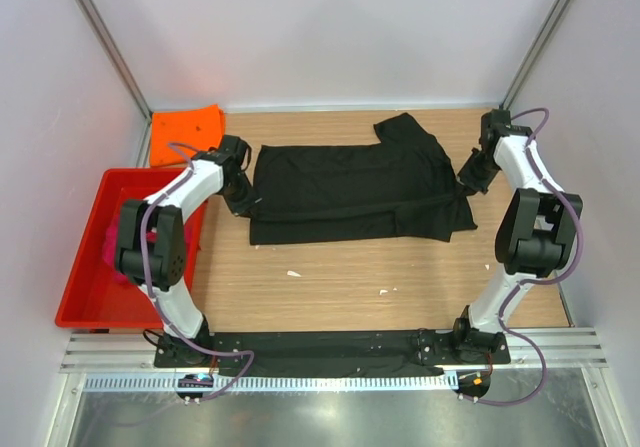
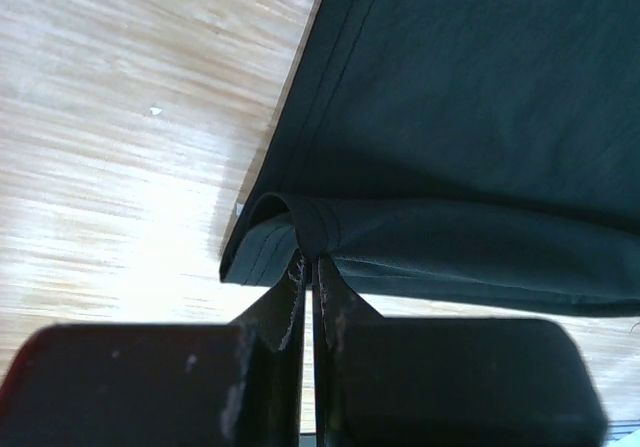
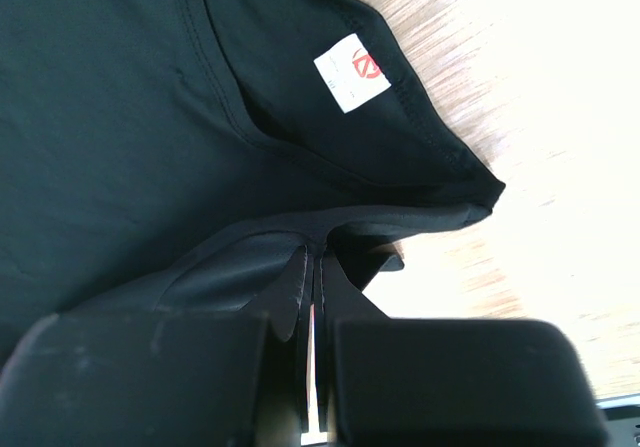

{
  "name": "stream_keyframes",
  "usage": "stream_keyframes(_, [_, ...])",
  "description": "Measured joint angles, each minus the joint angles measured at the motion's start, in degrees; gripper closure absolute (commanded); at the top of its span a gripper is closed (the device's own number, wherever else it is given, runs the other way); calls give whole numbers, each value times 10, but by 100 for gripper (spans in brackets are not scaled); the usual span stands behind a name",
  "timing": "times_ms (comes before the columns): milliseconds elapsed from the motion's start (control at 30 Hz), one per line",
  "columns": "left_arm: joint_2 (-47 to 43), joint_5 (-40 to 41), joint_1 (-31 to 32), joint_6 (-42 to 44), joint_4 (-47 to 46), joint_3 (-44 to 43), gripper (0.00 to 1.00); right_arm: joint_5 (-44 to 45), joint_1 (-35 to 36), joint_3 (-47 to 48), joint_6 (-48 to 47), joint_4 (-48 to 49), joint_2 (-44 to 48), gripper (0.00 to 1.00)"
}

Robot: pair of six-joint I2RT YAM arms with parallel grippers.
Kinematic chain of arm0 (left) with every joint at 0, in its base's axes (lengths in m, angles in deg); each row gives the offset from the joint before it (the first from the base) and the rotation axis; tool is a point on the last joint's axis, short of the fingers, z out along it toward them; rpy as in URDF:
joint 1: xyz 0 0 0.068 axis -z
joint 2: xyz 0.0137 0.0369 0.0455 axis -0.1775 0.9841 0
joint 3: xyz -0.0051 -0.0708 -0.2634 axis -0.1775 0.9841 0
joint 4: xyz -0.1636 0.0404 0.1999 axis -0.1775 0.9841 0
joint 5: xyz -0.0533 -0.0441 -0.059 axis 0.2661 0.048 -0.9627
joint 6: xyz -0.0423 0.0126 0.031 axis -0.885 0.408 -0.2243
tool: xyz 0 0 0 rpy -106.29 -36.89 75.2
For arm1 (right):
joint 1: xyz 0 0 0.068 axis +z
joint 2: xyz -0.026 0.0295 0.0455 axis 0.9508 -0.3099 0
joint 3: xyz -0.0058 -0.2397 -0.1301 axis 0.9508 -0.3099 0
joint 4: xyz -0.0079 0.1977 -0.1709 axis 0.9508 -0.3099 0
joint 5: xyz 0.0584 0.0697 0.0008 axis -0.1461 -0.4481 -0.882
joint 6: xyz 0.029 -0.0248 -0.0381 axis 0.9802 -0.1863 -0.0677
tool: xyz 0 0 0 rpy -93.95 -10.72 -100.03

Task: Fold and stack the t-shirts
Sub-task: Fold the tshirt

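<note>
With left gripper (image 2: 312, 263) and right gripper (image 3: 315, 254) each closed tight on a thin edge of the black t-shirt (image 1: 350, 192), spread mid-frame on the surface (image 1: 350, 282), easy to lose grip or fold crooked by uneven pulling.

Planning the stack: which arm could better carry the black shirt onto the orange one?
Probably left: the orange shirt lies near the left fingers, which pinch the black shirt; the right fingers hold its far, collar end.

A red tray (image 1: 85, 267) lies along the left edge of the wooden worktop (image 1: 330, 267), toward its near left corner. Two small white specks (image 1: 293, 273), perhaps paper scraps, lie on bare wood toward the near edge, apart from each other.
</note>
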Motion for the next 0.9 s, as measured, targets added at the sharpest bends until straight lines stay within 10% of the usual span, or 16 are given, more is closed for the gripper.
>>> stream_keyframes(900, [83, 0, -1, 3, 0, -67, 100, 30, -6, 17, 11, 11, -70, 98])
